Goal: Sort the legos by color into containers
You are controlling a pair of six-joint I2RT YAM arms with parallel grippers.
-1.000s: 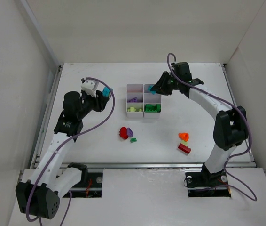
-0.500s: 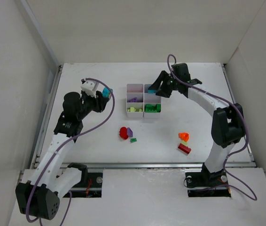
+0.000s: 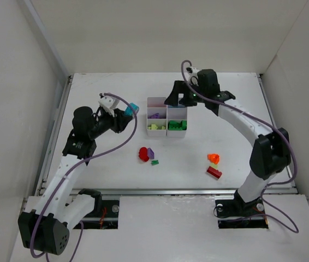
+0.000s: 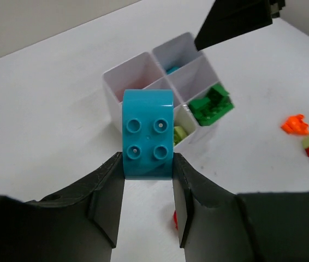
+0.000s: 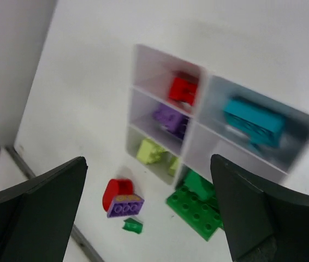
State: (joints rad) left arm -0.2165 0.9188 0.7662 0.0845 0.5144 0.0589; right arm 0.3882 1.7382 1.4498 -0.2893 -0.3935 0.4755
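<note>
My left gripper (image 3: 133, 111) (image 4: 147, 170) is shut on a cyan lego (image 4: 147, 134), held above the table left of the containers, a white six-compartment tray (image 3: 166, 116) (image 4: 123, 83) (image 5: 194, 136). My right gripper (image 3: 177, 99) (image 5: 149, 188) hangs open and empty over the tray's far end. The tray's compartments hold a red lego (image 5: 183, 88), a purple one (image 5: 171, 118), yellow-green ones (image 5: 150, 150), a blurred cyan one (image 5: 253, 121) and green ones (image 5: 198, 202) (image 4: 212, 103).
Loose on the table near the tray lie a red piece (image 3: 143, 154) with a purple one (image 3: 150, 152) and a small green one (image 3: 155, 162). To the right lie an orange piece (image 3: 213, 158) and a red brick (image 3: 214, 172).
My right gripper has opened wide and shifted left over the tray's far end; its cyan lego now lies in a compartment. My left gripper moved slightly right with its cyan lego.
</note>
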